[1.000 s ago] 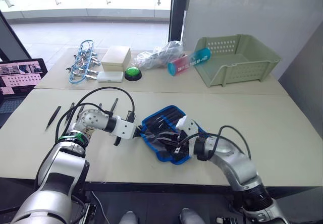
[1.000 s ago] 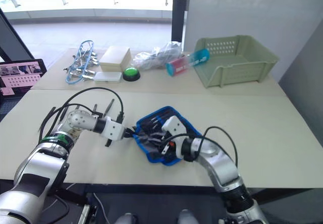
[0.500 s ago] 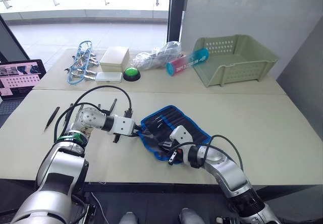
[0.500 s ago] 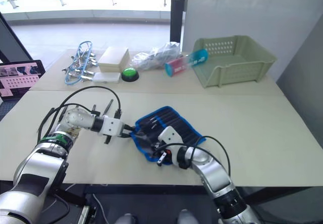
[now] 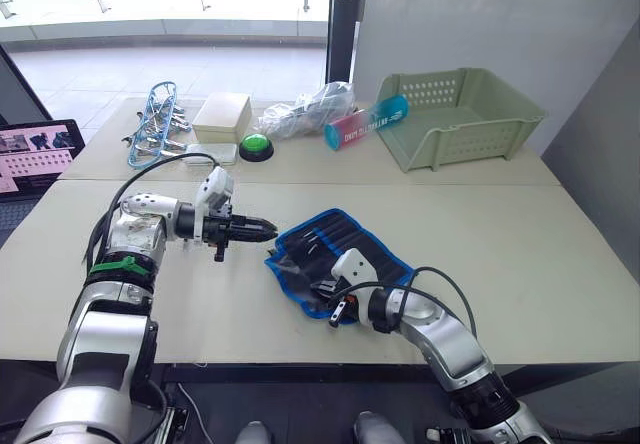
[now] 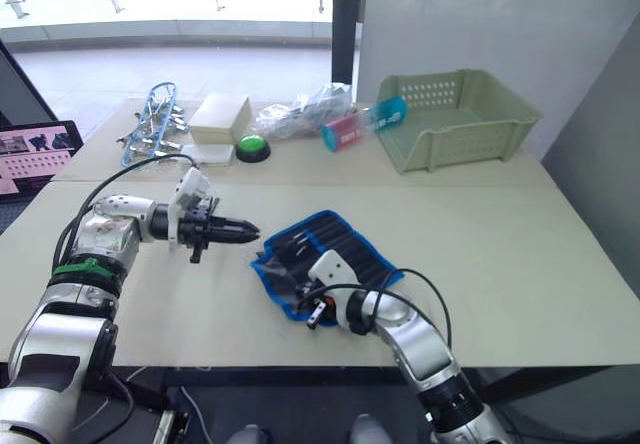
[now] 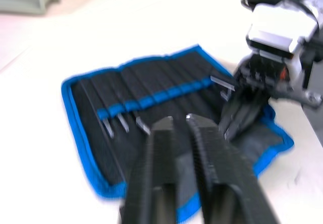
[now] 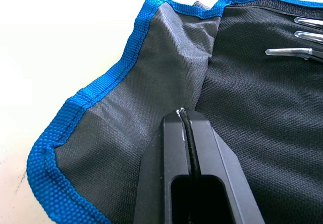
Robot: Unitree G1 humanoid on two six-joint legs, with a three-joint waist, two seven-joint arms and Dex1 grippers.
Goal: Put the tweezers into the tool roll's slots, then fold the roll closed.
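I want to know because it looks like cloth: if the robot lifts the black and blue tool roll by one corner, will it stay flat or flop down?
Probably flop. The tool roll is woven fabric, and its blue-edged flap already creases and lifts off the table. It likely feels light too, since it is thin cloth. The tweezers in its slots might stiffen that part a little.

My tool roll (image 5: 340, 255) lies open and flat on the table, black fabric edged in bright blue, turned at an angle. Its slots (image 7: 151, 85) run in a row across the inner face, each topped with a blue band. Tweezers (image 7: 123, 123) sit in several slots, their metal ends poking out.
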